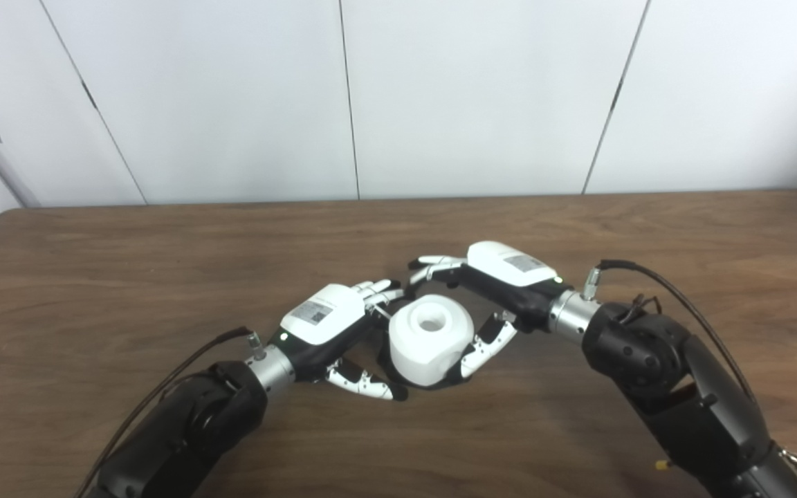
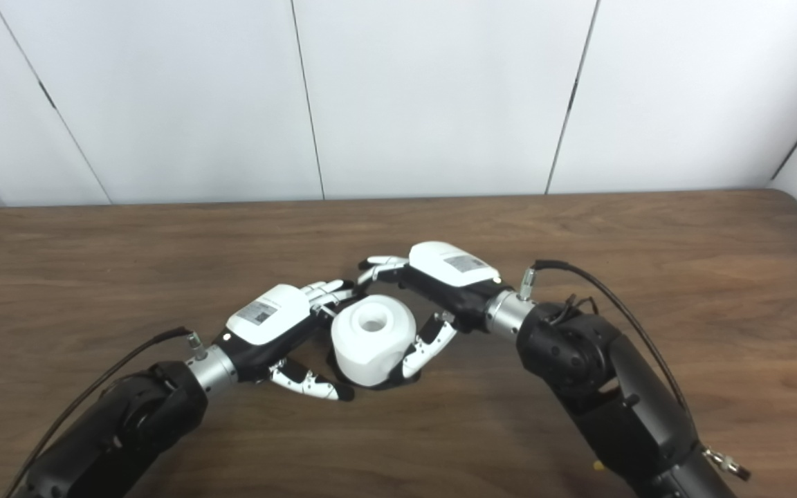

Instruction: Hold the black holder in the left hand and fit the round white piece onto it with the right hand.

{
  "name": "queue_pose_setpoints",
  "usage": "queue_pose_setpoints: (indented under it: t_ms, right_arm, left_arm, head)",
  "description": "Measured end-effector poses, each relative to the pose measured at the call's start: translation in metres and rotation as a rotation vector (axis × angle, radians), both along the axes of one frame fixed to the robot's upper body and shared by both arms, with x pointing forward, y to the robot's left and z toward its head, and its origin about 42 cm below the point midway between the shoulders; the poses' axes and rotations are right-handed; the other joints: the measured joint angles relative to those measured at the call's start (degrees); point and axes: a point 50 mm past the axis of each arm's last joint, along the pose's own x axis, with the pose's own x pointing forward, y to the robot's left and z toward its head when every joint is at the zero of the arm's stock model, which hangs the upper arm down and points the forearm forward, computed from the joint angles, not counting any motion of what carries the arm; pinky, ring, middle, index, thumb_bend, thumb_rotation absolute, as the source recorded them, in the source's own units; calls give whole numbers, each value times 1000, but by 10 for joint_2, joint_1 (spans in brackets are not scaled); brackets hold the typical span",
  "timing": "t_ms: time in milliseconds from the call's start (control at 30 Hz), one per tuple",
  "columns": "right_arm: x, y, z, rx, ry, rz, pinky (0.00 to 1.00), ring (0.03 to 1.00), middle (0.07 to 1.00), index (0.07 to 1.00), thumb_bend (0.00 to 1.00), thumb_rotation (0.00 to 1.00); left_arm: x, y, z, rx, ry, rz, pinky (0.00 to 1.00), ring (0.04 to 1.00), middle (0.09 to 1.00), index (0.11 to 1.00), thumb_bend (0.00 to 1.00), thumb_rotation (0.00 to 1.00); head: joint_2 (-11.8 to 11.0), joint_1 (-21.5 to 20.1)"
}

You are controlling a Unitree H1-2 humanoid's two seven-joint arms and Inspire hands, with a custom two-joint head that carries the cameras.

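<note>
Cradling the round white piece [image 1: 430, 337] between them, both robot hands bear unreadable labels.

Bare brown wooden table [image 1: 163, 263] all around; both hands crowd the round white piece [image 1: 429, 339], apparently leaving only its top approachable.

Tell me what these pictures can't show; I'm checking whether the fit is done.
- Black holder: mostly hidden in both eye views beneath the round white plastic piece and between the robot hands.
- Left robot hand: its inner grip is hidden by its own white back.
- Right robot hand: contact behind the piece is hidden by the piece.
</note>
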Motion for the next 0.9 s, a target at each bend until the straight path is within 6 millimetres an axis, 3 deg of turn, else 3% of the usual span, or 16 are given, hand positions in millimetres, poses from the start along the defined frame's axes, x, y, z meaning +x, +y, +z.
queue_pose_setpoints:
  t_ms: [533, 733, 900]
  right_arm:
    - [-1, -5, -1, 18, 8, -25, 800, 863, 878, 964, 931, 257]
    - [-2, -5, 0, -4, 46, -20, 862, 955, 988, 1000, 989, 303]
    - [6, -22, 19, -120, 92, -17, 842, 970, 1000, 1000, 1000, 231]
  left_arm:
    - [0, -1, 0, 0, -5, 9, 908, 962, 915, 485, 525, 57]
    - [-1, -1, -4, -21, -14, 16, 902, 963, 917, 484, 525, 58]
    - [-1, 0, -5, -28, -19, 11, 899, 957, 910, 483, 525, 58]
  head:
    - [3, 1]
    - [4, 4]
    - [4, 3]
